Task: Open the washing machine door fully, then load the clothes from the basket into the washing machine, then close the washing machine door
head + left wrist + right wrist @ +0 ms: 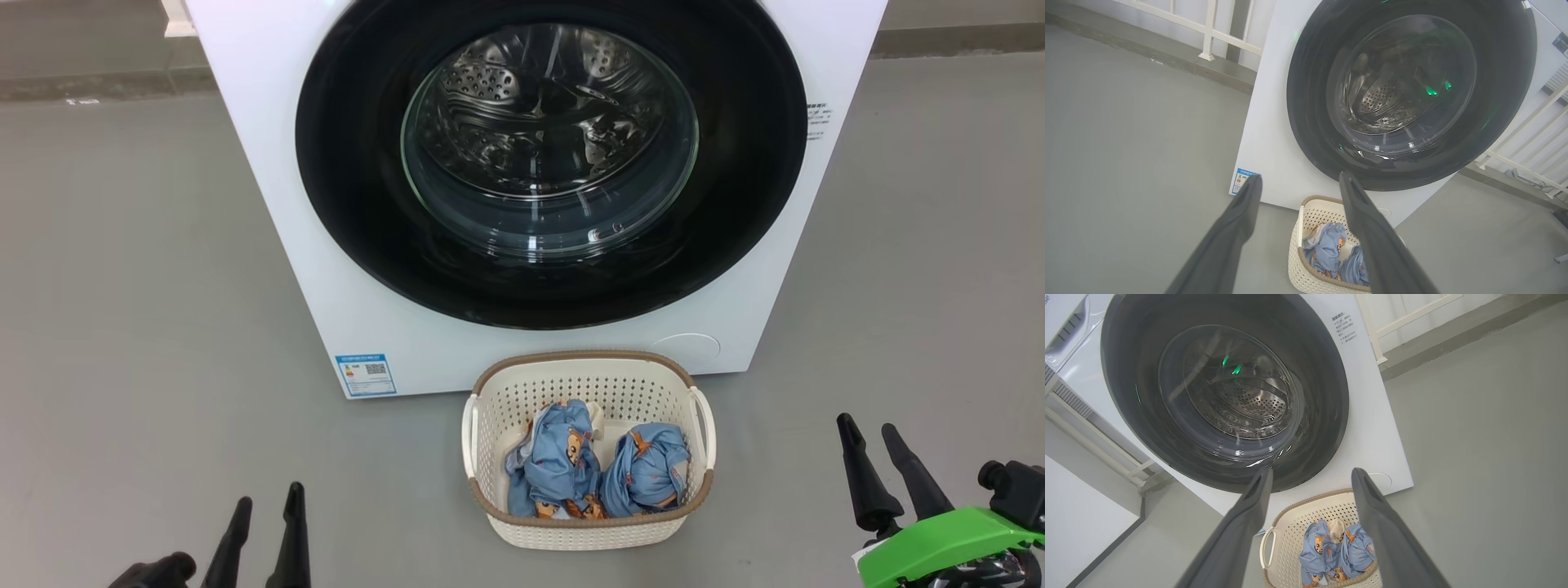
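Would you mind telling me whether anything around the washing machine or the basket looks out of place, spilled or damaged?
Nothing stands out. The glossy black round door sits shut against the white washing machine. The cream perforated plastic basket stands upright on the grey floor with both light blue printed fabric bundles inside, none spilled.

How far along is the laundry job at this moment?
Done: nothing; the washing machine door is shut flush on the washing machine. In hand: nothing; the left gripper and right gripper are open and empty, apart from the machine. Left: open the door, move both bundles of clothes from the basket into the machine, close the door.
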You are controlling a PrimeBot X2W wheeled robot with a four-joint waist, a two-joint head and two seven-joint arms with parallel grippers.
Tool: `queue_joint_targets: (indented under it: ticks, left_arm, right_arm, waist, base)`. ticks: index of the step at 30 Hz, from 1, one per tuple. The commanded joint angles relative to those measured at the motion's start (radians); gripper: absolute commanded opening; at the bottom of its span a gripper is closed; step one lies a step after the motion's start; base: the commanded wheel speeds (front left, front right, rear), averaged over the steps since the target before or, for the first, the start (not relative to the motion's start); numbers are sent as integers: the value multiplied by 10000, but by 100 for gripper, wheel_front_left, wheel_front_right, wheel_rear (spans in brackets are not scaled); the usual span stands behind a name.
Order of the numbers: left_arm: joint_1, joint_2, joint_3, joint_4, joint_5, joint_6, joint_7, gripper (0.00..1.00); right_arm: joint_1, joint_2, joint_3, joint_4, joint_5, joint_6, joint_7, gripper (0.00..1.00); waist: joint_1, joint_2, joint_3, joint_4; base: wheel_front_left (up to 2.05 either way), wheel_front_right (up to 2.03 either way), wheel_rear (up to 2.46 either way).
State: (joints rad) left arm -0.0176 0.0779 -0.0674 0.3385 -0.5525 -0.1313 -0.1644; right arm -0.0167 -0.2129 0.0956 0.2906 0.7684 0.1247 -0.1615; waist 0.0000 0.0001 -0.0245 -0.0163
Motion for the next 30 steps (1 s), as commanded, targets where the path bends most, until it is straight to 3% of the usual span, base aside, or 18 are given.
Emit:
queue_joint_targets:
  ticks: [1, 30]
  left_arm:
    - [-458, 191, 186, -118, 350, 5, -152, 100]
    - [-632, 287, 211, 457, 3324, 6, -973, 100]
  right_arm:
    - [-465, -296, 195, -276, -369, 46, -177, 100]
    - [-320, -729, 608, -196, -2762, 60, -1002, 100]
  waist:
    - [0, -1, -8, -1]
    - [0, -1, -119, -132]
  base:
    - [0, 0, 0]
    - [0, 0, 0]
